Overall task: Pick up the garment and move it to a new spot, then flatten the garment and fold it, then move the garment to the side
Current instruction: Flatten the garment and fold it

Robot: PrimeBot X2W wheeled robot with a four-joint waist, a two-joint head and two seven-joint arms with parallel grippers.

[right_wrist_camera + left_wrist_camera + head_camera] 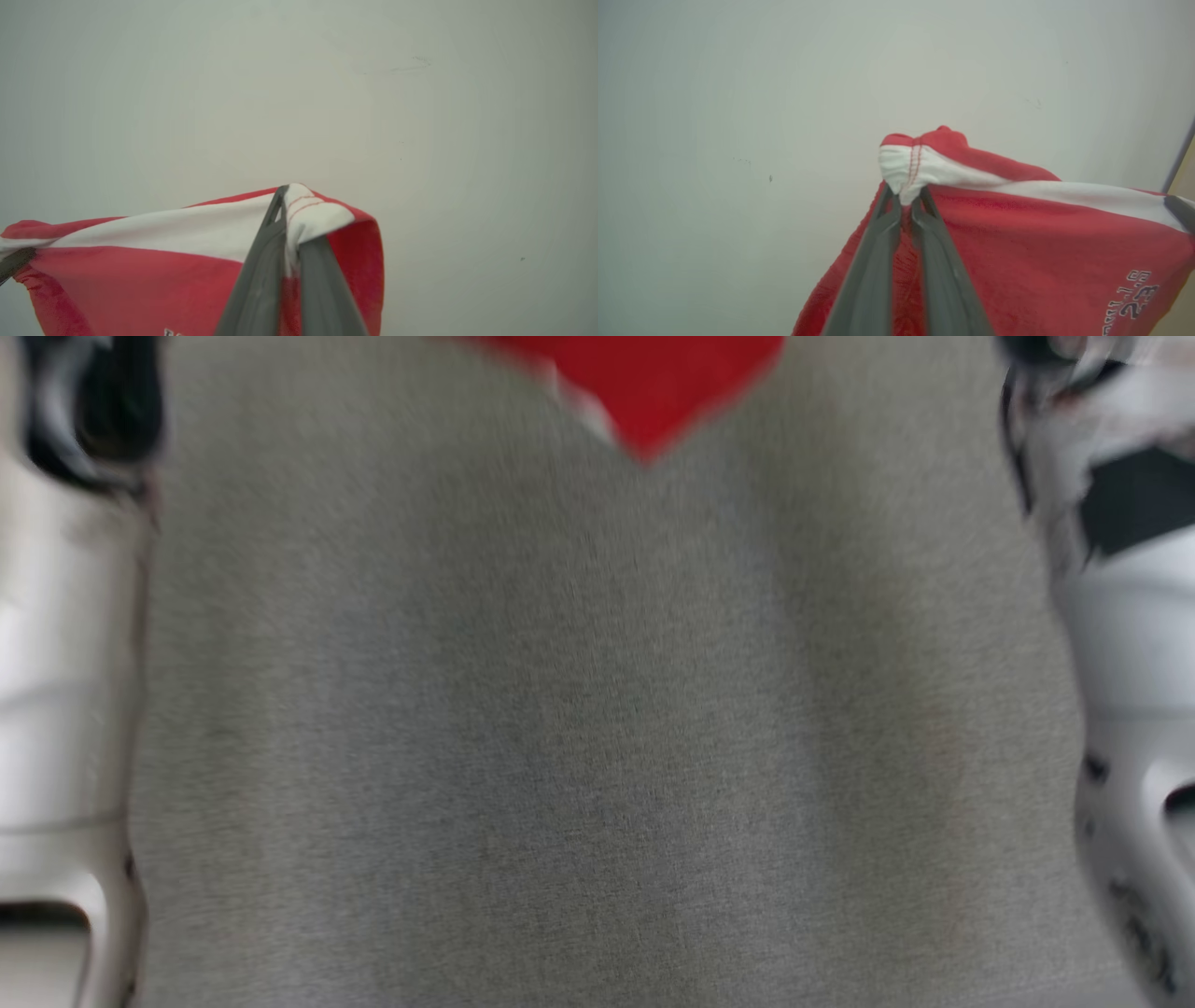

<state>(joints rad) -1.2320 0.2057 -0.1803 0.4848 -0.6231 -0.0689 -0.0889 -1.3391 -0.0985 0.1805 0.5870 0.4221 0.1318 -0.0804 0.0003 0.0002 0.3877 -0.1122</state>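
A: Where is the garment point(1017, 233) held?
B: One corner is pinched in the left gripper point(905, 198), another in the right gripper point(293, 219); the cloth is stretched between them.
A: And in the head view?
B: It is seen far and central over the surface point(597, 709), flanked by the left forearm point(65, 663) and the right forearm point(1130, 644).

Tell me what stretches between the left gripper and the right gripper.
The red garment, its white band stretched from left gripper to right gripper, each shut on a corner. Both wrist views show it.
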